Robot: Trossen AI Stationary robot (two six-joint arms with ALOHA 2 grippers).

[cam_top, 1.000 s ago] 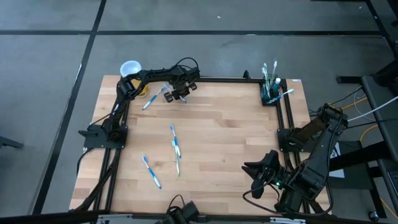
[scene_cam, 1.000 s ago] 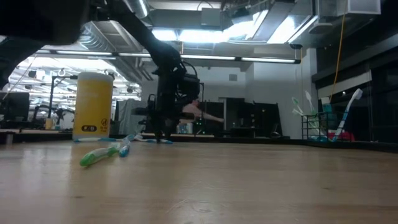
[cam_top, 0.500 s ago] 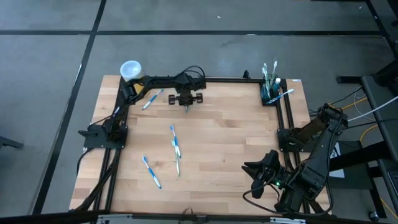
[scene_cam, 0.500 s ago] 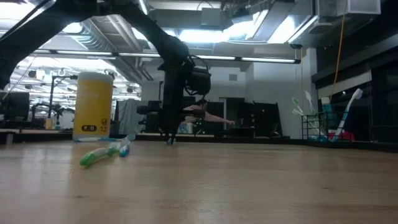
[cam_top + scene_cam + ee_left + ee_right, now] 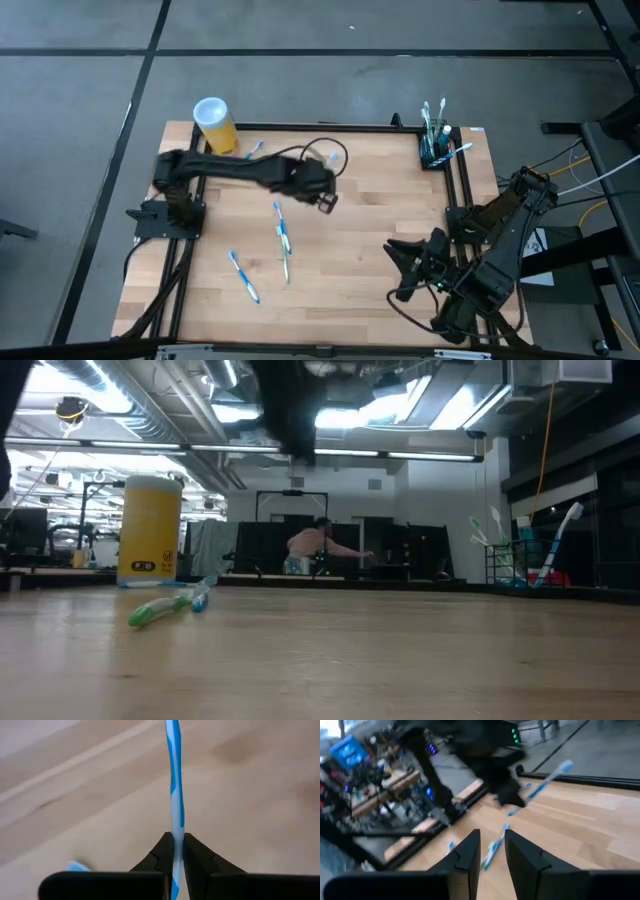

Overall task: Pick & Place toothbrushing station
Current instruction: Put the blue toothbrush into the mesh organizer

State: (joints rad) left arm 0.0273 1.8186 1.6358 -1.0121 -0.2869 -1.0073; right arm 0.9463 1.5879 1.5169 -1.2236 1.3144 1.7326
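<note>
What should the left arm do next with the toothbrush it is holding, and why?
Probably hand it over to the right hand, for the toothbrushing station at the table's far right corner. The left hand is shut on a blue-and-white toothbrush, lifted over the middle of the table, with that holder well off to its right. The right hand waits near the table's right edge.

Left gripper [image 5: 173,851] fingers clamped – raised mid-table; right gripper [image 5: 488,851] fingers parted
</note>
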